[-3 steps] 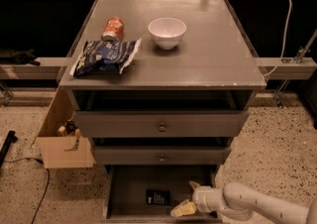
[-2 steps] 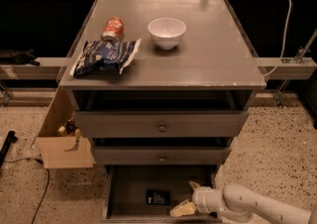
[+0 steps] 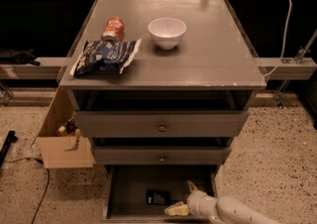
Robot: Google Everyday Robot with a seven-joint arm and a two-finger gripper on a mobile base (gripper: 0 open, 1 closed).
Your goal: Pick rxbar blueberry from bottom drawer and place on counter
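Note:
The rxbar blueberry (image 3: 158,197) is a small dark wrapped bar lying flat on the floor of the open bottom drawer (image 3: 126,188), near its middle front. My gripper (image 3: 184,199) reaches into the drawer from the lower right on a white arm. Its pale fingers (image 3: 176,210) are spread, one toward the front and one toward the back, just right of the bar and not touching it. The counter (image 3: 208,54) is the grey top of the cabinet above.
On the counter stand a white bowl (image 3: 167,31), a red can on its side (image 3: 113,28) and a blue-and-white chip bag (image 3: 104,56). Two knobbed drawers (image 3: 162,125) are closed above. A cardboard box (image 3: 62,141) sits left of the cabinet.

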